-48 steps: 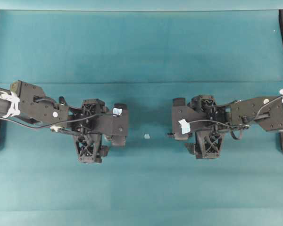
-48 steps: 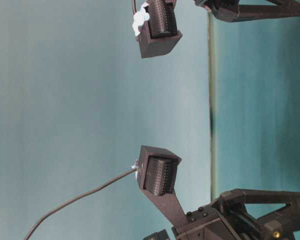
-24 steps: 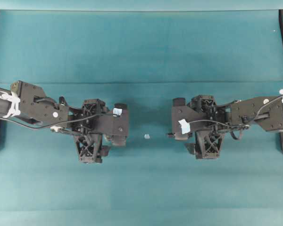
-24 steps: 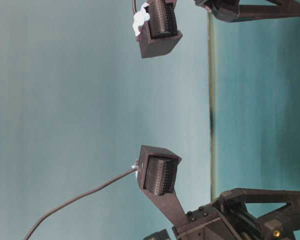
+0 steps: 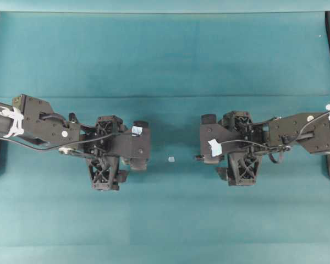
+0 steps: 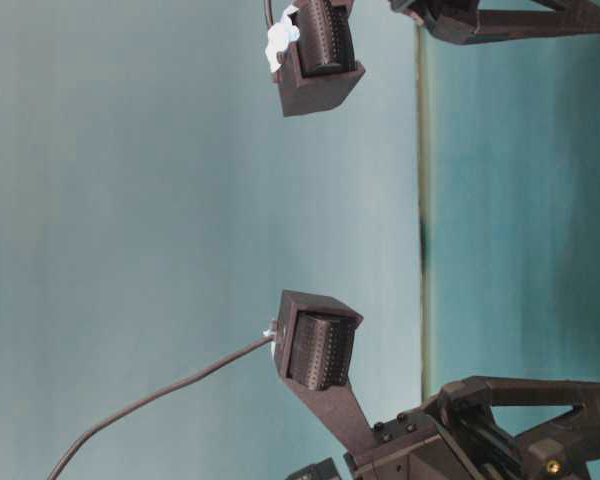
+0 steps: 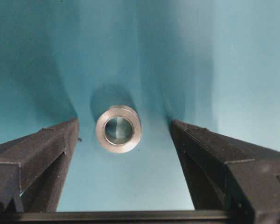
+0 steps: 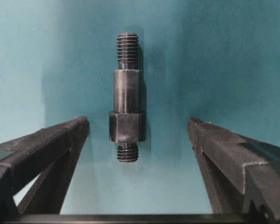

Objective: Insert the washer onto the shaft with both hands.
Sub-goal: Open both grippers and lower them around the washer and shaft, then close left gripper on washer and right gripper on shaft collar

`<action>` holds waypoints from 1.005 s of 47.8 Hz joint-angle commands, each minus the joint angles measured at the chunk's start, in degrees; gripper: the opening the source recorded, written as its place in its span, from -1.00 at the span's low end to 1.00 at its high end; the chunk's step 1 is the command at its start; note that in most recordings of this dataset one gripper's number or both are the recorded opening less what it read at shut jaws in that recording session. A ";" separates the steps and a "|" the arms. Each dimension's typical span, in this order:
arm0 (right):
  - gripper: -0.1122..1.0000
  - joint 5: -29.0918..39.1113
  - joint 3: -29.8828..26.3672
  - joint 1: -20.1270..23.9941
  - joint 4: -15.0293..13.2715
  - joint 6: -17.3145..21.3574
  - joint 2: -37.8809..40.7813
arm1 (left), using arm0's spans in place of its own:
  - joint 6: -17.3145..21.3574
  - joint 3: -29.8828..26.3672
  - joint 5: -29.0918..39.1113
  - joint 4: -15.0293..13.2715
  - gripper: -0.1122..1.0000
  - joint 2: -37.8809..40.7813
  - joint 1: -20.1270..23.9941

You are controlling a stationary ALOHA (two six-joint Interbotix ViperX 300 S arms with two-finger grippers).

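Washer [image 7: 118, 129]: lies flat on the teal desk [image 7: 242, 70], hole facing up, seen in the left wrist view. It sits between the left fingers, nearer the finger at the picture's left, touching neither.
Shaft [image 8: 127, 97]: lies flat on the desk in the right wrist view, pointing straight away from the camera. A threaded end is at the far tip, a smooth round section follows, then a thicker hex collar, then a short threaded stub nearest the camera. It lies between the right fingers, a little nearer the one at the picture's left, touching neither.
Containers: I cannot make out any; both parts rest directly on the desk cloth.
Left gripper [image 5: 144, 146]: reaches in from the left of the overhead view, pointing toward the middle of the desk. Its fingers [image 7: 35, 156] are spread wide, released, grasping nothing.
Right gripper [image 5: 202, 140]: reaches in from the right of the overhead view, facing the left one across a gap. Its fingers [image 8: 233, 161] are likewise spread wide and released, grasping nothing.
Speck [image 5: 171, 159]: a tiny pale bit on the desk in the gap between the two grippers, apart from both.
Table-level view: turned on its side; shows two dark ribbed finger pads, cables and dark stretches of both arms, but neither part.
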 commanded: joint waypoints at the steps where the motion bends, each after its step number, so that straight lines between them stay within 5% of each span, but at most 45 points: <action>1: 0.56 -0.26 -0.18 -0.18 -0.09 -0.35 0.00 | 0.00 -0.62 -0.35 0.09 0.82 -0.18 0.53; 21: 0.48 -0.09 -0.18 -0.18 0.00 0.00 -0.09 | 0.00 -0.53 -0.44 0.09 0.73 -0.26 0.97; 38: -0.22 0.35 -0.35 -0.18 0.18 0.09 0.00 | 0.09 -0.53 -1.76 0.09 -0.11 -0.26 0.79; 48: -0.69 0.09 -0.62 -0.26 0.26 0.09 0.18 | 0.18 -0.26 -1.76 0.09 -0.14 -0.44 0.62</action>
